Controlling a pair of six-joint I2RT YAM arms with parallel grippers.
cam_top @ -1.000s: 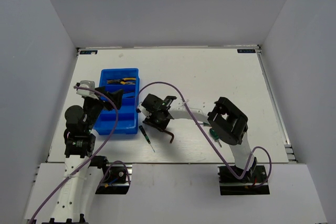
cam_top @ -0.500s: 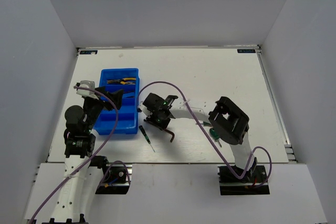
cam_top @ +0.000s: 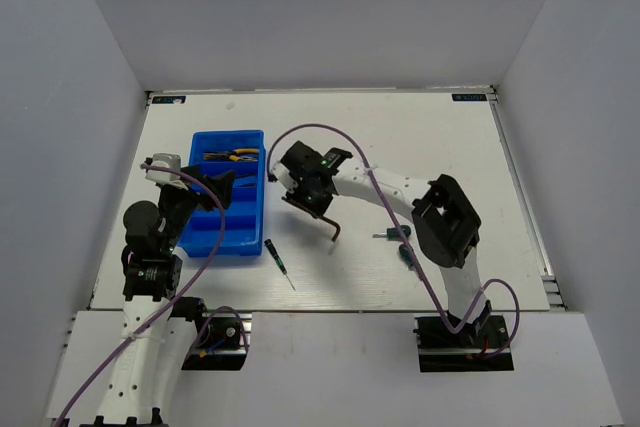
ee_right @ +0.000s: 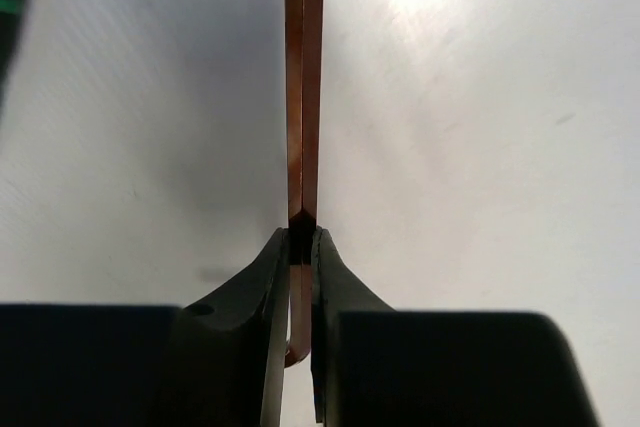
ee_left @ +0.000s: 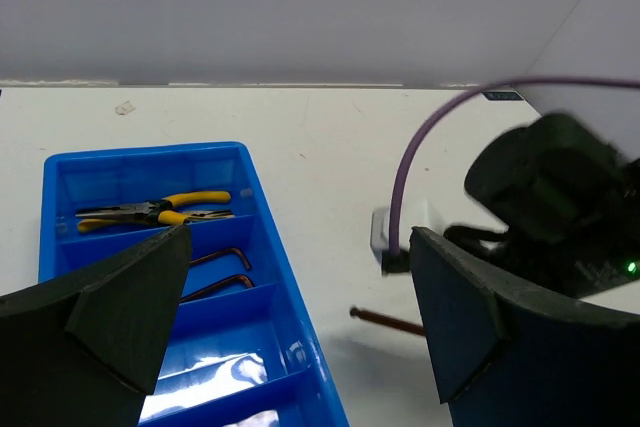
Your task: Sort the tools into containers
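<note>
Since a second ago the right end effector (ee_right: 302,257) has lifted off the white tabletop (cam_top: 420,147) and swung farther out, level with the far half of the blue rectangular plastic tray (cam_top: 228,134), and the dark L-shaped steel hex key (cam_top: 330,224) has gone with it; where the arm lay, a stubby green-handled screwdriver (cam_top: 388,234) now shows, with a second stubby green screwdriver (cam_top: 405,255) just nearer us.

We see the right end effector clenched on the hex key; in the right wrist view the two fingers pinch the straight shank flat to flat, and the key hangs clear of the tabletop, just to the right of the tray. The left end effector (cam_top: 215,187) hovers over the tray with its fingers spread wide and nothing between them. In the left wrist view the yellow-handled pliers (ee_left: 150,211) lie in the far compartment and two stored hex keys (ee_left: 215,259) in the next one. The thin green-handled screwdriver (cam_top: 278,262) lies on the tabletop near the tray's near right corner.

We judge the key light, rigid and smooth; so narrow a shank can swivel in the pinch, since the short leg pulls off-axis; a hold on the long shank, as here, seems the sound one. The compartment with the other keys looks the likely goal; a low release should keep the key from bouncing over a divider, and the left arm crowds that space.
</note>
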